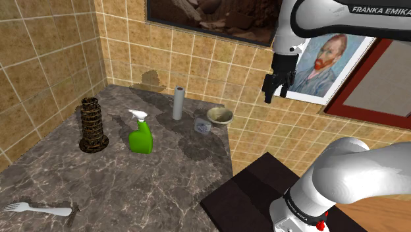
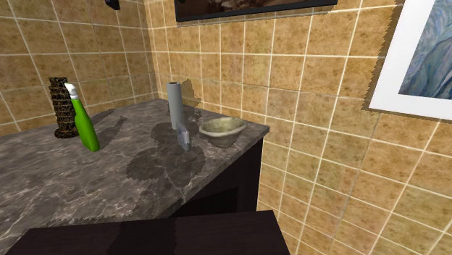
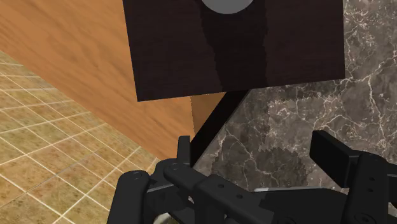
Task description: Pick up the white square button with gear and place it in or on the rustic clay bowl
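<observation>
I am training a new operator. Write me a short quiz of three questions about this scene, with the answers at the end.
1. What colour is the spray bottle on the counter?
2. Which thing stands nearest the bowl? A) the spray bottle B) the button C) the tower model
3. True or false: the gripper is shut on the button.
Key: 1 green; 2 B; 3 false, the gripper is open and holds nothing.
</observation>
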Available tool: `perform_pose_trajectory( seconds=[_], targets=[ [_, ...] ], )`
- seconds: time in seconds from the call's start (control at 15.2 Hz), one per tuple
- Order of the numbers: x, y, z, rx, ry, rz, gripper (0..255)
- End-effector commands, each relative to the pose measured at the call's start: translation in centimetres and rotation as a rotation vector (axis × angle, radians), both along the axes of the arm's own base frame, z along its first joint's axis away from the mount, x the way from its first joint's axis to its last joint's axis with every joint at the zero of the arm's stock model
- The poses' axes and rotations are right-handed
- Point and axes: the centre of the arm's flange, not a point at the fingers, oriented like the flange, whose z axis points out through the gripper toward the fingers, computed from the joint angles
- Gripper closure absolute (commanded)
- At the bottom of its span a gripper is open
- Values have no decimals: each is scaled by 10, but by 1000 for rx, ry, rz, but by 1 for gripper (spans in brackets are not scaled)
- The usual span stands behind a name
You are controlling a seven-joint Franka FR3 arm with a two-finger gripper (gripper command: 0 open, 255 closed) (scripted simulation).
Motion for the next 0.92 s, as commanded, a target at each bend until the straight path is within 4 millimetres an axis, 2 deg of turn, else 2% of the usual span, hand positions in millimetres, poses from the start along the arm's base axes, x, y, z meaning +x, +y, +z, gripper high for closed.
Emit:
perform_pose_trajectory(
  seconds=[0.0, 0.86],
  targets=[
    [0, 0, 0, 0, 0, 0, 0],
    [105, -3, -131, 16, -27, 36, 0]
  ],
)
